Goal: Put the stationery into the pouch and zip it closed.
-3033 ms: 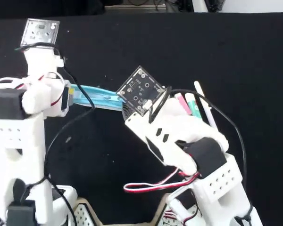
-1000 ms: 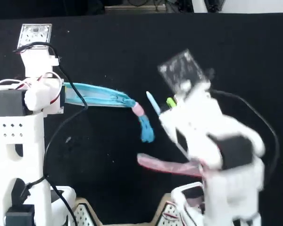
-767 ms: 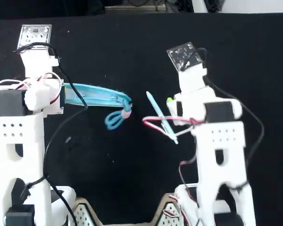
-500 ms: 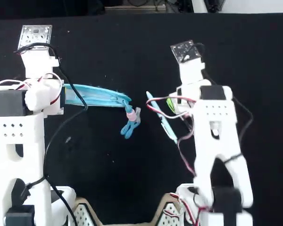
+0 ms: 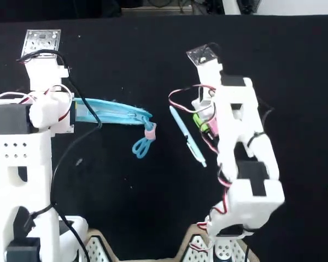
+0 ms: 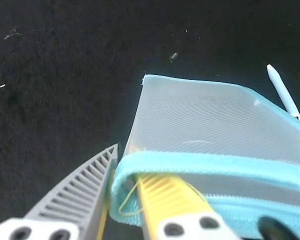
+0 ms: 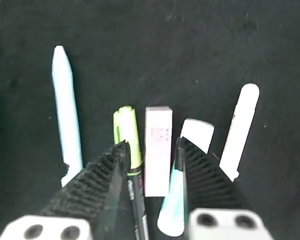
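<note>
My left fingers (image 6: 90,187) are clamped on one end of the pouch (image 6: 210,125), the grey one outside and the yellow one tucked under its turquoise zip band, so that the mesh body stretches away from me over the black tabletop (image 6: 65,60). From above, the pouch (image 5: 112,112) runs from my left arm toward the middle of the tabletop, and its looped blue zipper pull (image 5: 144,146) hangs off the far end. My right fingers (image 7: 97,187) are spread apart with nothing between their pads, poised over the row of stationery well to the right of the pouch. Side by side there lie a light-blue pen (image 7: 67,115), a green marker (image 7: 126,135), a pink block (image 7: 158,150), a teal-and-white pen (image 7: 187,165) and a white pen (image 7: 240,130). The pink block sits right in the gap between my two right fingers, with the green marker beside the one and the teal-and-white pen beside the other. I cannot tell whether my fingertips touch anything.
</note>
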You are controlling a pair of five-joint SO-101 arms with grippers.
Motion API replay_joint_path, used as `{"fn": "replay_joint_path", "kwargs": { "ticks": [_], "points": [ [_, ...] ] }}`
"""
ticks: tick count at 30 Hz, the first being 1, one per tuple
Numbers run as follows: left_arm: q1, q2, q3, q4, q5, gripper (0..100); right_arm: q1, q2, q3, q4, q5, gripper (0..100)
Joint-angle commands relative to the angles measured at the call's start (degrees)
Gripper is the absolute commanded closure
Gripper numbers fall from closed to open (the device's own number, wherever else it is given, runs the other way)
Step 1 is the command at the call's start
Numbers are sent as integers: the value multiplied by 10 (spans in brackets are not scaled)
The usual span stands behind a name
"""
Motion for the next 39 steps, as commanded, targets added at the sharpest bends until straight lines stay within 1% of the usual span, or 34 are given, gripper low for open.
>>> {"fn": "replay_joint_path", "kwargs": {
  "ticks": [1, 5, 15, 17, 19, 20, 21, 22, 27, 30, 33, 36, 39],
  "points": [
    [-5, 5, 29, -2, 7, 970, 18, 29, -68, 8, 22, 847],
    [-5, 5, 31, -2, 7, 970, 20, 72, -98, 31, 40, 847],
    [-5, 5, 33, -2, 7, 970, 20, 177, -167, 31, 40, 848],
    [-5, 5, 33, -2, 7, 970, 22, 189, -177, 31, 40, 879],
    [-5, 5, 33, -2, 7, 970, 25, 193, -187, 31, 36, 979],
    [-5, 5, 33, -2, 7, 970, 31, 193, -190, 34, 36, 991],
    [-5, 5, 33, -2, 7, 970, 36, 189, -196, 47, 36, 975],
    [-5, 5, 33, -2, 7, 970, 40, 182, -203, 56, 36, 988],
    [-5, 5, 33, -2, 7, 970, 49, 121, -205, 127, 35, 988],
    [-5, 5, 32, -2, 7, 970, 55, 69, -189, 167, 7, 988],
    [-5, 5, 32, -2, 7, 970, 67, -15, -137, 172, -11, 988],
    [-5, 5, 33, -2, 7, 970, 84, -119, -44, 172, -11, 988],
    [-5, 5, 33, -2, 7, 970, 129, -207, 57, 168, -7, 987]
  ]
}}
